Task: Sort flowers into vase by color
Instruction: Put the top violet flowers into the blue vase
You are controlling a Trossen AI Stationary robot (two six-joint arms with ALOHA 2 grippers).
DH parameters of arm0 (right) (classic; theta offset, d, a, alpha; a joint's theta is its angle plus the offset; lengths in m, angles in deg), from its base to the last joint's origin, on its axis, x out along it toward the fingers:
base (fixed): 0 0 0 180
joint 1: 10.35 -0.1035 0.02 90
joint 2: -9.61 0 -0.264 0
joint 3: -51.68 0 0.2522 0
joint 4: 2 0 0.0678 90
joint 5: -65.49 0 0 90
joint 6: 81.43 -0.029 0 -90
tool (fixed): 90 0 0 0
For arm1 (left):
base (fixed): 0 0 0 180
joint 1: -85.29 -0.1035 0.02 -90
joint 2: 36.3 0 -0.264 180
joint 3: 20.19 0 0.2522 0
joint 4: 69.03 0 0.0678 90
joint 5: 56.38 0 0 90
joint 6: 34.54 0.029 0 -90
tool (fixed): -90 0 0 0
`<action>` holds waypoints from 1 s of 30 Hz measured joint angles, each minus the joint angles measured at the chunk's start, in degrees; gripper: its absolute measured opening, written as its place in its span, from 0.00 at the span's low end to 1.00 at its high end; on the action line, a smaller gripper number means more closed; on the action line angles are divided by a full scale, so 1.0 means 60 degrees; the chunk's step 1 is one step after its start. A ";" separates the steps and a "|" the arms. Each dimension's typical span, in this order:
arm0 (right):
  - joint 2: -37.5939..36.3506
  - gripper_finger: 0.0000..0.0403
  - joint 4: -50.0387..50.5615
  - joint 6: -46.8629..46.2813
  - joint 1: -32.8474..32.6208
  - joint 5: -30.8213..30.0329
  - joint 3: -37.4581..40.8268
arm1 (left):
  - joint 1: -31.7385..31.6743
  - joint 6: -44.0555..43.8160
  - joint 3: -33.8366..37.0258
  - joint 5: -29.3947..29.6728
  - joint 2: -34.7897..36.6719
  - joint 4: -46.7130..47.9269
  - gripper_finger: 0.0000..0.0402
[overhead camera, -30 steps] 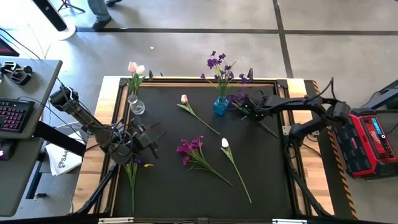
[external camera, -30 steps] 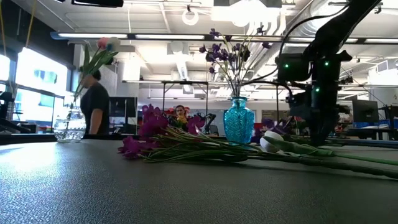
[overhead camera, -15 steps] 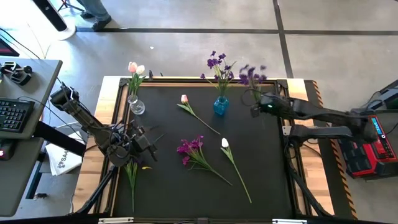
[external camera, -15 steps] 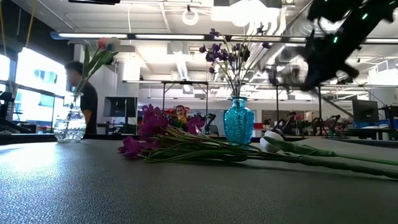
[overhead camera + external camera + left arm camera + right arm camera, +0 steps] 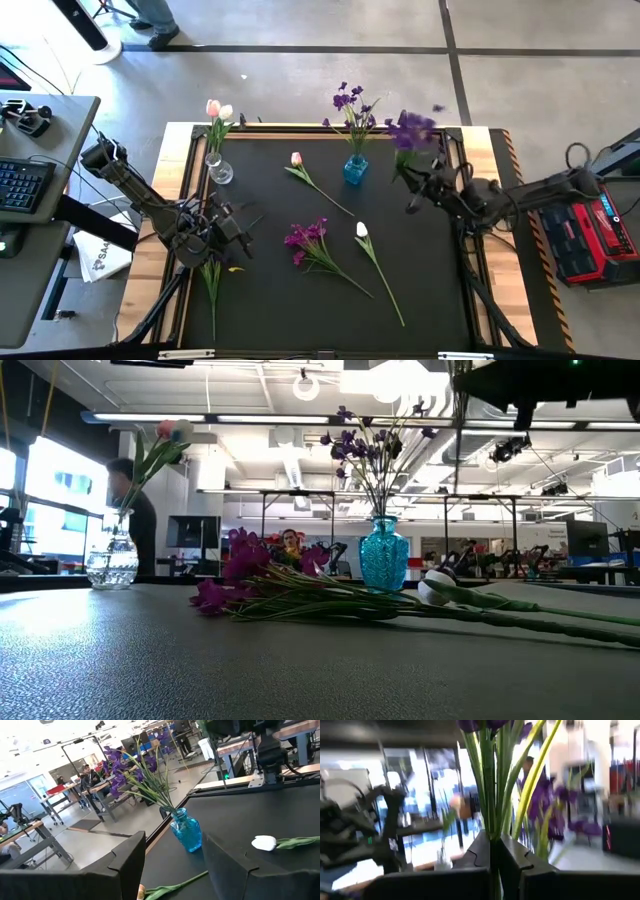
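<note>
My right gripper hangs over the table's right part, shut on a purple flower. The flower's blossoms stand above the fingers. A blue vase holds purple flowers. A clear vase at the far left holds pink and white tulips. A pink tulip, a magenta cluster and a white tulip lie flat on the black mat. My left gripper stands open over the left part, with nothing between its fingers. My right gripper pinches the purple flower's green stems between its two fingers, partway up the stem and below the leaves. The fingers lie across the stems. The flower is lifted clear of the table and stands about upright, its blossoms above the fingers.
Another flower lies at the mat's left edge under my left arm. A red box sits beyond the right edge. A desk with a keyboard stands to the left. A person shows in the room behind.
My right gripper has risen from the mat beside the blue vase and drawn back toward the right edge. It has tipped from pointing down to about level. The purple flower, which lay on the mat, is now lifted clear and upright. The person behind has walked left.
</note>
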 joint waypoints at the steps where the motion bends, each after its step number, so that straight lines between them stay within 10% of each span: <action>1: 0.0313 0.00 -0.0987 0.0436 -0.0002 0.0218 0.0270 | 0.0004 0.0003 0.0000 0.0000 0.0000 0.0003 0.46; 7: 0.2339 0.00 -0.3767 0.1475 0.0695 0.1529 0.0233 | -0.0137 0.0004 0.0000 0.0000 0.0000 -0.0012 0.46; 30: 0.6948 0.00 -0.4450 0.1012 0.3782 0.2822 -0.2056 | -0.0270 -0.0182 0.0000 -0.0001 0.0000 -0.0004 0.46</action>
